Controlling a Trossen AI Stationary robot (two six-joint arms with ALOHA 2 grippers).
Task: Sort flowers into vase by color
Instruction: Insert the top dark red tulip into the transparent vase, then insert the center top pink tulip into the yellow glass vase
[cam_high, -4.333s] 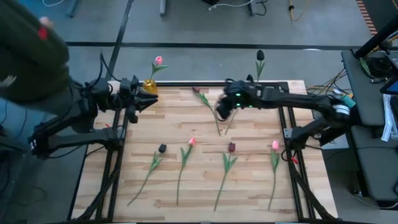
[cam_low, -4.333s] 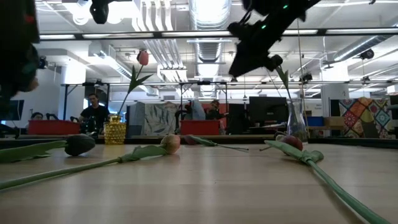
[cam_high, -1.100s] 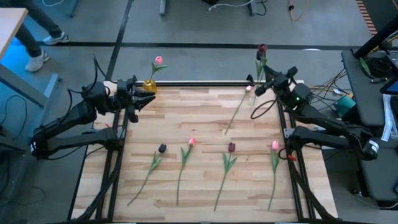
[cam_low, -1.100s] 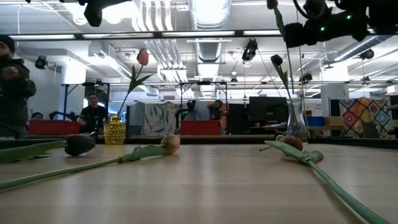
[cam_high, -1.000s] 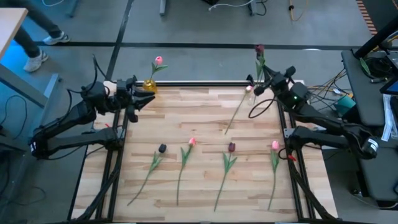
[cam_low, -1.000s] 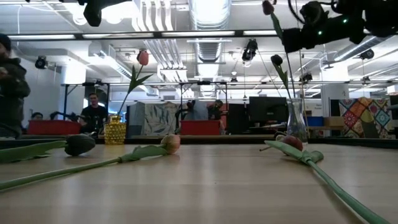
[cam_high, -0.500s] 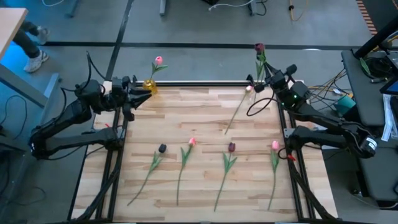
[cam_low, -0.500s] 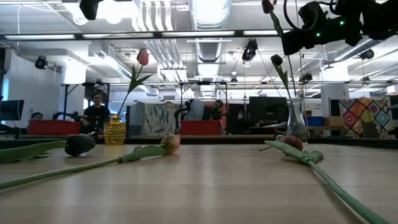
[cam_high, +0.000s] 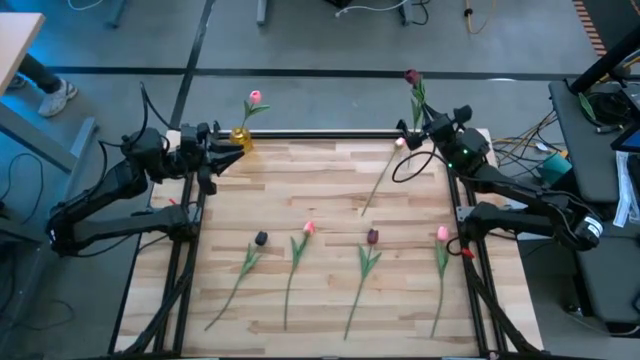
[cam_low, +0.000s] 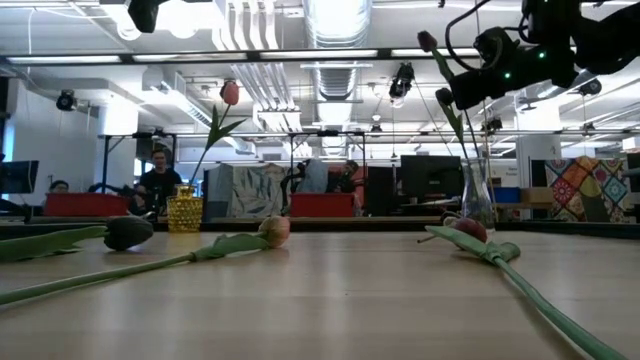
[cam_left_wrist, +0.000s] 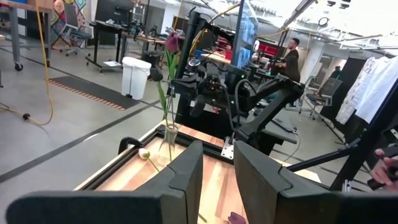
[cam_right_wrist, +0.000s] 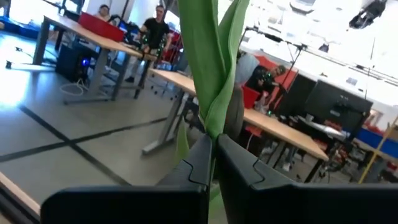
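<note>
Maroon tulip (cam_high: 412, 78) upright, stem pinched in closed right tool (cam_high: 428, 131); left tool (cam_high: 222, 158) part-open, empty.

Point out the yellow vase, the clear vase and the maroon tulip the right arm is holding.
Yellow vase (cam_low: 184, 214): low view, on its textured body.
Clear vase (cam_low: 478, 205): low view, on its glass wall.
Held maroon tulip (cam_high: 411, 77): high view, on its dark head.

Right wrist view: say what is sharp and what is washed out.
Right wrist view: the green stem clamped in the right end effector is near and soft-edged; the ceiling at upper right is blown out white; the desks and people behind stay legible.
</note>
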